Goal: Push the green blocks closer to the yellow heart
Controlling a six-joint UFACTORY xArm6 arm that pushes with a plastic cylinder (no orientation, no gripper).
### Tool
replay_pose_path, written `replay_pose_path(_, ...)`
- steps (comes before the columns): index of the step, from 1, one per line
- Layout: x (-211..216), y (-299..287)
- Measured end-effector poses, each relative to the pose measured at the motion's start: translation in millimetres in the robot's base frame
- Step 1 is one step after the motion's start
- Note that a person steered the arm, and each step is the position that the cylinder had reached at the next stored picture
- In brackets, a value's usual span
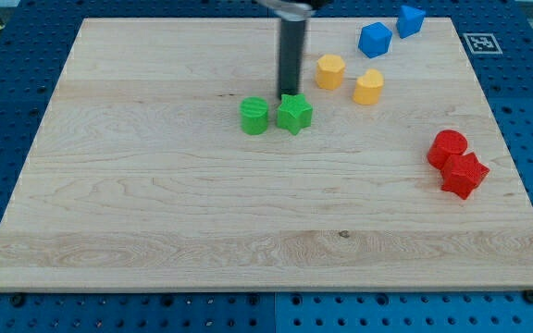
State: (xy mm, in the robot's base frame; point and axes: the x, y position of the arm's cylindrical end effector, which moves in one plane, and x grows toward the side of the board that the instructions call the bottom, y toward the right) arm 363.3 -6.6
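A green round block and a green star block lie side by side near the board's middle top. A yellow heart lies to their upper right, with a yellow hexagon block just left of it. My tip stands just above the green star's upper left edge, close to it or touching it; I cannot tell which. The rod rises from there out of the view's top.
Two blue blocks lie at the top right. A red round block and a red star block touch each other at the right. The wooden board sits on a blue pegboard table.
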Motion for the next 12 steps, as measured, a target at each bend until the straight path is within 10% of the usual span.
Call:
replay_pose_path(2, 38.1, -90.5)
replay_pose_path(5, 35.4, 100.8)
replay_pose_path(8, 81.5, 5.3)
replay_pose_path(12, 29.6, 108.3)
